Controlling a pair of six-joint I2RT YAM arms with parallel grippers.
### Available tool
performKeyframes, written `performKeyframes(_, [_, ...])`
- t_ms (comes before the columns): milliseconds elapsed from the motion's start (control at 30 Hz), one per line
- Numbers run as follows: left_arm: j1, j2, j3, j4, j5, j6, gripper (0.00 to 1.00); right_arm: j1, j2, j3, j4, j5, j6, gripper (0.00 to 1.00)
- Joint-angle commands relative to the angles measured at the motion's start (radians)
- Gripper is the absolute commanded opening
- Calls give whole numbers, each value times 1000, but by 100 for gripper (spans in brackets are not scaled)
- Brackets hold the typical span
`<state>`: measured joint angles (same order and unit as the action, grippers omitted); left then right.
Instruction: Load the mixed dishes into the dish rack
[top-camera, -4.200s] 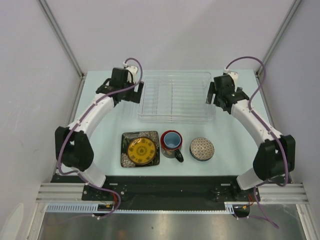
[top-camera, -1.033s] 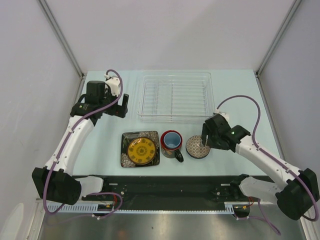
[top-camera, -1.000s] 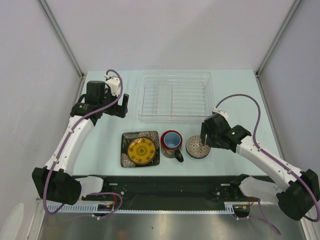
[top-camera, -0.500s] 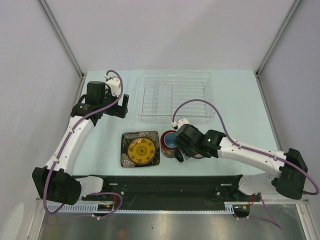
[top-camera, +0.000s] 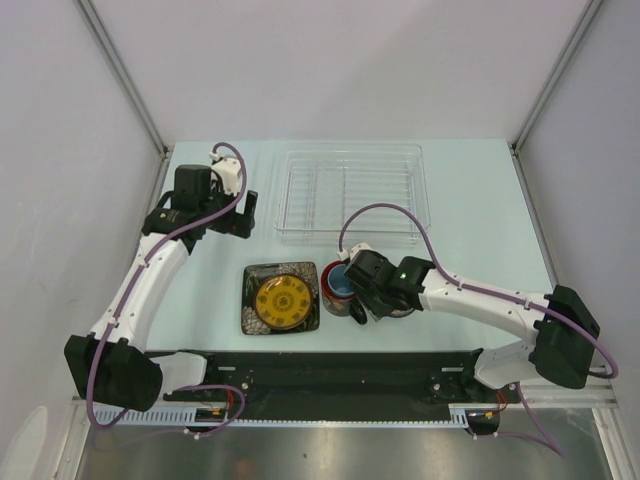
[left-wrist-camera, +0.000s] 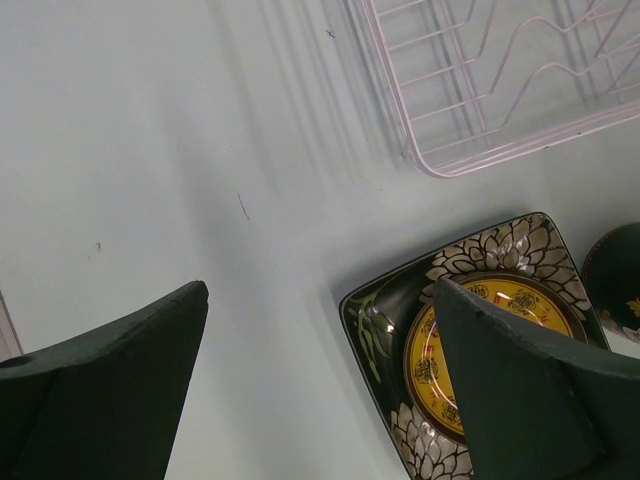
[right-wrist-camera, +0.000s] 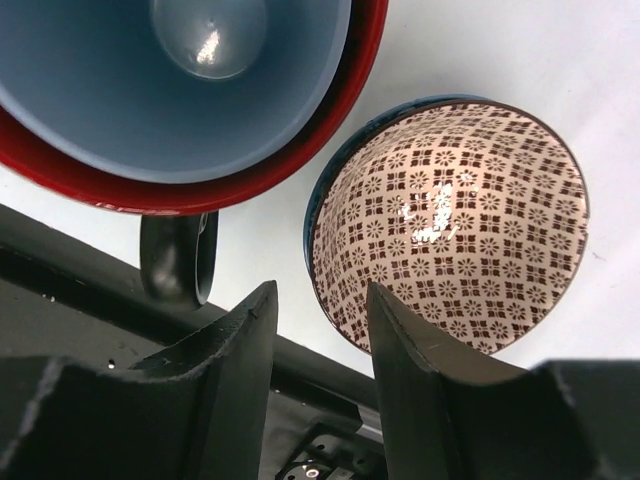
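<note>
**A:** Where did the dishes stand?

**B:** All three were on the table (top-camera: 470, 215), in a row near its front edge. The plate (top-camera: 280, 298) was leftmost, the mug (top-camera: 341, 281) just beside it, and the bowl (right-wrist-camera: 450, 225) just right of the mug. The rack (top-camera: 350, 193) lay behind them, apart.

**A:** And the grippers?

**B:** The right gripper (right-wrist-camera: 320, 300) hung over the bowl's edge beside the mug, its fingers a little parted and pinching nothing. The left gripper (left-wrist-camera: 318, 300) hovered over bare table left of the rack, its fingers spread wide and holding nothing.
</note>
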<state>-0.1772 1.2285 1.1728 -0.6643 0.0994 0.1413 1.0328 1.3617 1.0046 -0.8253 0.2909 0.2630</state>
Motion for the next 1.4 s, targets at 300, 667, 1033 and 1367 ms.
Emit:
performKeyframes(300, [-2, -40, -7, 29, -21, 26, 100, -59, 57, 43, -9, -75, -11, 31])
performKeyframes(667, [-2, -38, -1, 37, -36, 30, 100, -102, 88, 45, -9, -139, -16, 19])
performKeyframes(1033, [-2, -31, -2, 43, -30, 26, 100, -169, 5, 63, -25, -139, -11, 0])
performKeyframes(1367, [-2, -31, -16, 48, -27, 23, 100, -273, -82, 98, -1, -248, -8, 0])
